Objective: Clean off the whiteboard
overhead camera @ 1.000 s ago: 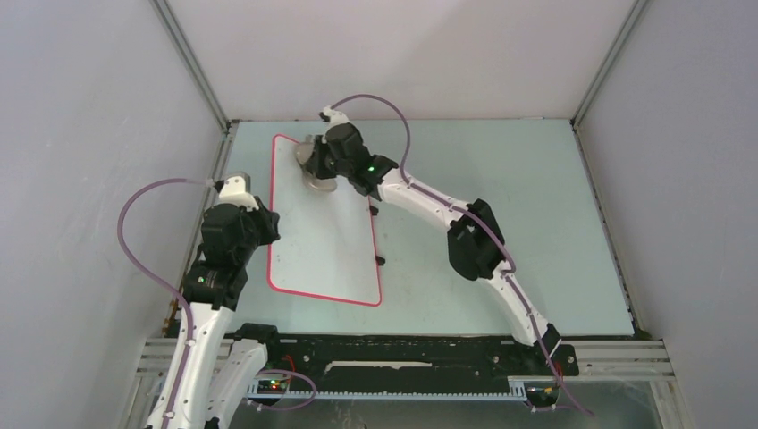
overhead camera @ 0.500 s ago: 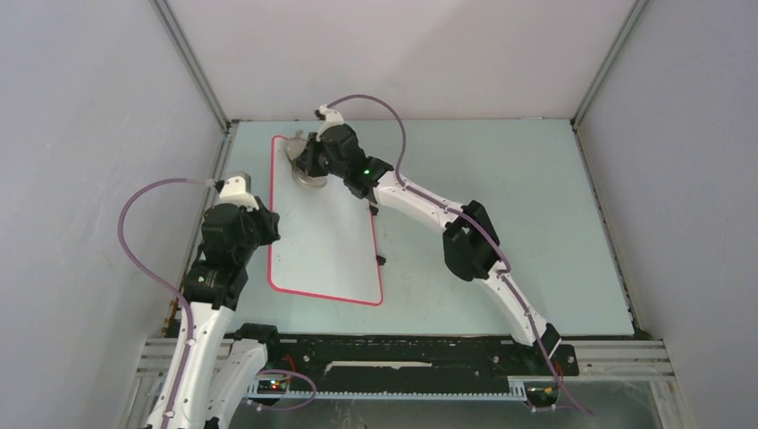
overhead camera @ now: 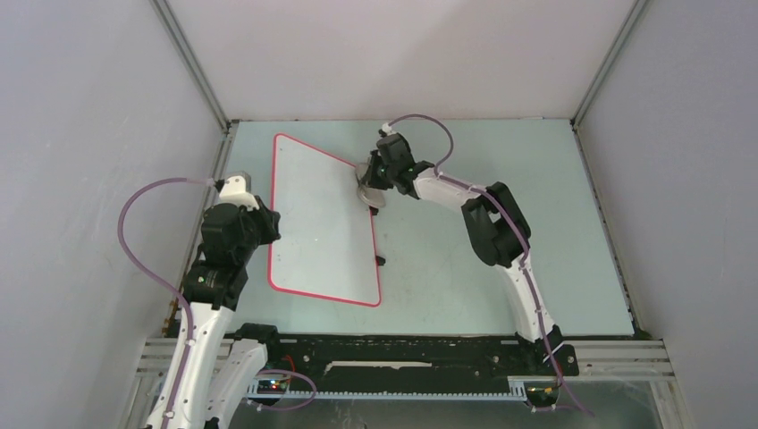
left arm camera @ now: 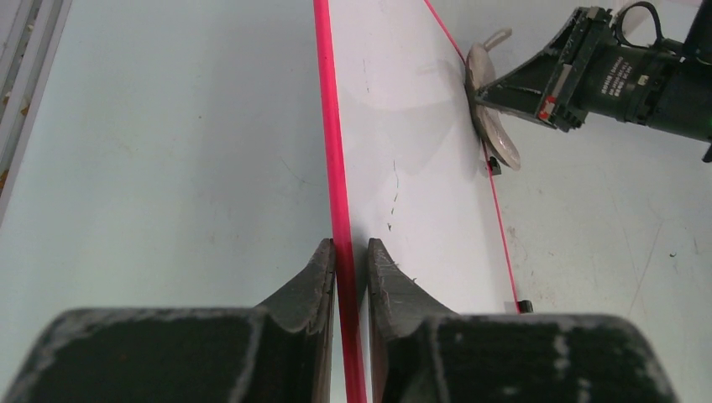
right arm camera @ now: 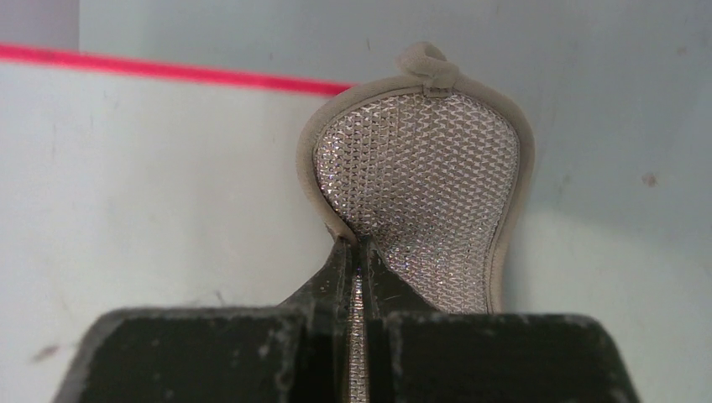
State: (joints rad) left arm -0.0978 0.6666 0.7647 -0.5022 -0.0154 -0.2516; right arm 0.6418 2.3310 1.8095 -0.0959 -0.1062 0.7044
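Note:
The whiteboard [overhead camera: 320, 219] is held tilted over the table left of centre, its left edge raised, white with a red-pink rim; it also shows in the left wrist view [left arm camera: 411, 143] and the right wrist view [right arm camera: 151, 193]. My left gripper [left arm camera: 351, 252] is shut on the board's left rim [left arm camera: 340, 210], seen from above at the board's left edge [overhead camera: 259, 225]. My right gripper [right arm camera: 357, 248] is shut on the grey knobbly cloth pad [right arm camera: 428, 185]. The pad [overhead camera: 369, 192] rests at the board's right edge near the far corner, partly over the table. Only faint specks show on the board.
Two small black clips [overhead camera: 380, 260] sit on the board's right edge. Pale green table [overhead camera: 501, 179] stretches to the right. Grey walls close in left, right and back. A black rail [overhead camera: 402, 353] runs along the near edge.
My right gripper has swept the cloth pad from the board's far left corner rightward to its right edge. The left gripper and the board have not moved.

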